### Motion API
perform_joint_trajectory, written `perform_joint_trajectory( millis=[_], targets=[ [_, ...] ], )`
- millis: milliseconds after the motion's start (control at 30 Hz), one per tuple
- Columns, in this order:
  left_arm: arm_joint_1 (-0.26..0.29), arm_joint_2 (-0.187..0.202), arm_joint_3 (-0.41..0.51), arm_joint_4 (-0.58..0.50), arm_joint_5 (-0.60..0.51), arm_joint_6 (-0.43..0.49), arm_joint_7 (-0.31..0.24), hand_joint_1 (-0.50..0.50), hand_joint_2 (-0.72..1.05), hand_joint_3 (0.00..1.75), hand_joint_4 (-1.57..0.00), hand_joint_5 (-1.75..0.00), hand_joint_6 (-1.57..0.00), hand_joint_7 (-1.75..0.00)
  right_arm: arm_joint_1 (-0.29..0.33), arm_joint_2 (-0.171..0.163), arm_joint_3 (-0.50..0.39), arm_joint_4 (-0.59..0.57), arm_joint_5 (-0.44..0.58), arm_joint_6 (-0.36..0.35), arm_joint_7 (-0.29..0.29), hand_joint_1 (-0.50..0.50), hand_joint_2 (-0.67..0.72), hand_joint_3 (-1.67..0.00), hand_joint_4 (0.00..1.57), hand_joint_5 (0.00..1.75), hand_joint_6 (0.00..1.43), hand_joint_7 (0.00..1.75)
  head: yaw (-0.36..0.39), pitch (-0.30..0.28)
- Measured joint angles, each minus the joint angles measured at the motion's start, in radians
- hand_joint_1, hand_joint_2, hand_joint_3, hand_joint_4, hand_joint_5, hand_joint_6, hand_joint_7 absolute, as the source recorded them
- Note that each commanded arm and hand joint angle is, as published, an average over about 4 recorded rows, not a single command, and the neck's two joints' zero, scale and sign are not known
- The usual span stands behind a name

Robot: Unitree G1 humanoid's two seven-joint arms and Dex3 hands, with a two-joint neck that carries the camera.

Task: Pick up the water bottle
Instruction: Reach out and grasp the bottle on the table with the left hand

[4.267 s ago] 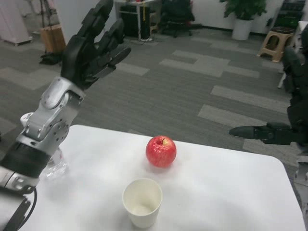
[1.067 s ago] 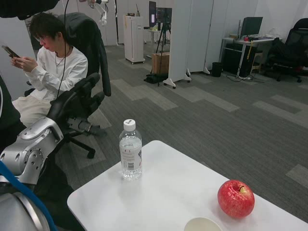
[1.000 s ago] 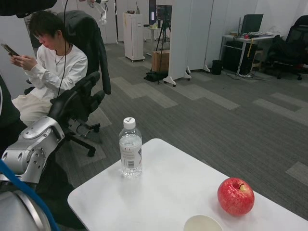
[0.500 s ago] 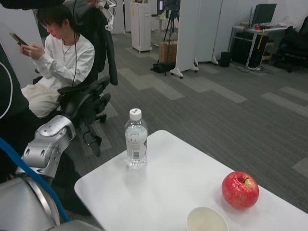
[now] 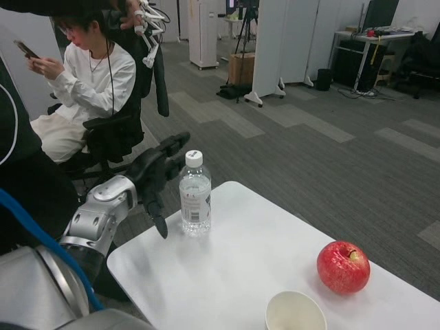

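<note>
Flanking clear ribbed plastic water bottle [image 5: 195, 201]: spread black left hand [image 5: 157, 177].

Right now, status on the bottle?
Left hand open beside bottle, not gripping. Bottle upright near table corner. Right hand out of view. Nothing between.

Open office room — grey carpet [image 5: 323, 165] with paler grey strips laid at an angle. White partition panels [image 5: 289, 41] on feet stand toward the back, a cardboard box [image 5: 241, 69] just beside them. Far right: a desk [image 5: 357, 38] with a monitor [image 5: 377, 12], and a black chair [image 5: 419, 58] near it. At left, a person [image 5: 86, 82] in a white top sits in a black office chair [image 5: 117, 134], holding a phone [image 5: 26, 49].
</note>
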Motion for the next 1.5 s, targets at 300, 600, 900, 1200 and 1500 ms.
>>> perform_joint_trajectory(
  millis=[300,600,900,1200,1500],
  targets=[
    [-0.035,-0.015,-0.067,0.075,0.024,-0.008,-0.019,-0.50,-0.55,0.09,0.00,0.00,0.00,0.00,0.000,0.000,0.000,0.004,0.006,-0.012,0.000,-0.46,-0.22,0.00,0.00,0.00,0.00,0.00,-0.008,-0.002],
    [-0.045,-0.012,-0.098,0.129,0.023,-0.018,-0.024,-0.50,-0.57,0.09,0.00,0.00,0.00,0.00,0.000,0.000,0.001,0.004,0.006,-0.021,0.000,-0.46,-0.22,0.00,0.00,0.00,0.00,0.00,-0.005,-0.004],
    [-0.045,-0.007,-0.144,0.144,0.016,-0.019,-0.032,-0.50,-0.55,0.09,0.00,0.00,0.00,0.00,0.000,0.000,0.012,0.004,0.007,-0.021,0.000,-0.48,-0.22,0.00,0.00,0.00,0.00,0.00,-0.005,-0.016],
    [-0.045,-0.007,-0.155,0.147,-0.014,-0.019,-0.033,-0.50,-0.55,0.09,0.00,0.00,0.00,0.00,0.001,0.000,0.012,-0.006,0.008,-0.022,0.000,-0.48,-0.24,0.00,0.00,0.00,0.00,0.00,0.000,-0.011],
    [-0.045,-0.004,-0.163,0.148,-0.072,-0.024,-0.033,-0.50,-0.55,0.09,0.00,0.00,0.00,0.00,0.003,0.000,0.012,-0.010,0.008,-0.022,0.000,-0.49,-0.22,0.00,0.00,0.00,0.00,0.00,0.001,-0.008]
  ],
)
